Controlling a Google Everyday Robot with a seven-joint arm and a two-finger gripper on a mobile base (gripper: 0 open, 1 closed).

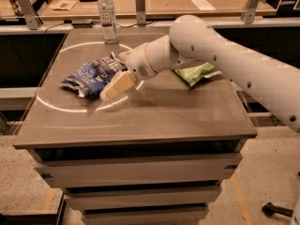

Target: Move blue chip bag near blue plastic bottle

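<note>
Crumpled dark blue foil chip bag [89, 74] with white lettering, flat on the grey bench top [178, 111], left of centre and about midway between the front and back edges. Well apart from the slim clear plastic bottle [107, 18] with white cap and white label, upright near the back edge, towards the back left corner.

Two-finger gripper [118, 78] at the end of a thick white arm [225, 55], down at the right end of the blue bag, touching or just above it. Reaching in from beyond the right edge, slanting across the back half of the bench. Wide open, not clamped on the bag.

Flat green foil chip bag [197, 73] towards the right edge, partly hidden behind the arm, well apart from the blue bag.

Pale ring [56, 106] marked on the bench top, curving round the blue bag and reaching close to the bottle.

Beyond the back edge, a wooden table [164, 3] with white paper sheets [203, 3].
</note>
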